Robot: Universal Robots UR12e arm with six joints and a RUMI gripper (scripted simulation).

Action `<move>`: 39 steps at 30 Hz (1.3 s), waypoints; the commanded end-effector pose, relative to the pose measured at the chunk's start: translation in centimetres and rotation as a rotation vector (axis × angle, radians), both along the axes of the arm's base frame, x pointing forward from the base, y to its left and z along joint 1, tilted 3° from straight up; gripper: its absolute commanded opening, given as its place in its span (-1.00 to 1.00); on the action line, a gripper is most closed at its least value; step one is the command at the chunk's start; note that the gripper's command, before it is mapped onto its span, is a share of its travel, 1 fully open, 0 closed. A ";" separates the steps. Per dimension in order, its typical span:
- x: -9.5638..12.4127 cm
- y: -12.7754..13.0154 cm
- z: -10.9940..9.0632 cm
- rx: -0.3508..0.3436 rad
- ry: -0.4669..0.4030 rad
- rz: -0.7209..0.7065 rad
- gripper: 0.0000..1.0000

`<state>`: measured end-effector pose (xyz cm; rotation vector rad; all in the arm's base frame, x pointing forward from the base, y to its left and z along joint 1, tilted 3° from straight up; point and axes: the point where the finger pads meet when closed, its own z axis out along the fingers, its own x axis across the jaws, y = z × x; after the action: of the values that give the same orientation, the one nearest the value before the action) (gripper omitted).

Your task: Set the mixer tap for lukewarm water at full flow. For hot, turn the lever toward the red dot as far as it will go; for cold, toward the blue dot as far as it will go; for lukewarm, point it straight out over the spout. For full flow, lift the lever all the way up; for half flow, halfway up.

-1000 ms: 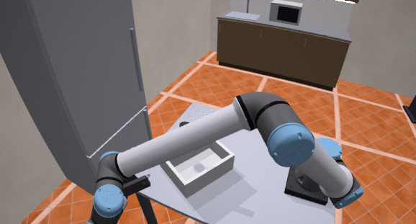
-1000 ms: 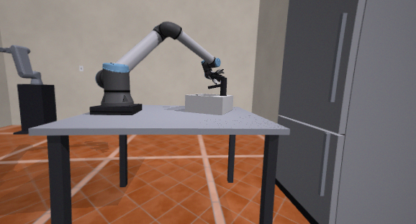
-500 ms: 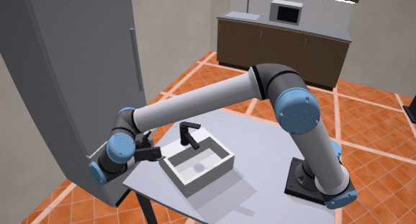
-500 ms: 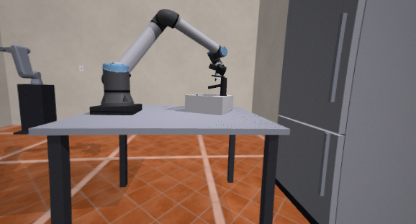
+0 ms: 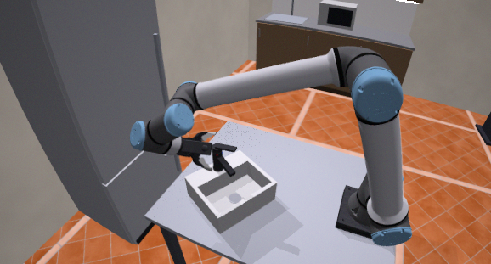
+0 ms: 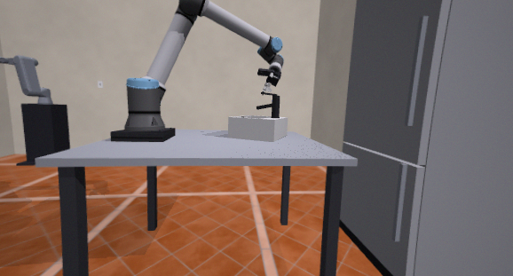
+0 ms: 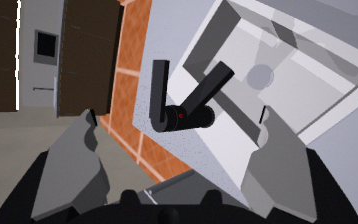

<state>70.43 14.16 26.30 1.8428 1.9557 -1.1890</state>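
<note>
Sink (image 5: 246, 211) (image 6: 250, 129) (image 7: 230, 160) sits on the bench (image 5: 318, 170) (image 6: 195, 161) (image 7: 165, 30), like a white box with its top open. Down on its floor is a round gray drain (image 5: 234, 198) (image 7: 260, 77). The black tap (image 5: 217, 163) (image 6: 276, 106) (image 7: 197, 119) stands up on the sink's back edge. Its spout (image 5: 226, 165) (image 6: 264, 106) (image 7: 210, 85) sticks out over the inside of the sink. The lever (image 5: 227, 148) (image 6: 267, 93) (image 7: 160, 85) is on top of the tap. It points off to one side of the spout and looks nearly flat. A little red dot (image 5: 217, 154) (image 7: 181, 116) shows on the tap, and a bit of a blue dot (image 7: 173, 106) peeks out close to it.

The tool (image 5: 211, 152) (image 6: 266, 88) (image 7: 177, 108) is wide open and holds nothing. It is near the top of the tap, and from the wrist you can see the tap between its two gray fingers. Far behind the bench, a boxy microwave (image 5: 340, 17) (image 7: 46, 46) with a dark front sits on a counter (image 5: 369, 37).
</note>
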 end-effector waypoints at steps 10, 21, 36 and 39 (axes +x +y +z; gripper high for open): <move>-3.1 -5.7 0.2 0.421 -0.139 -0.125 1.00; -3.3 -8.5 1.9 0.672 -0.317 -0.123 1.00; -3.1 -9.8 3.2 0.775 -0.423 -0.092 1.00; -3.1 -9.8 3.2 0.775 -0.422 -0.092 1.00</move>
<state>67.27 4.23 29.64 2.2807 2.2285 -0.0029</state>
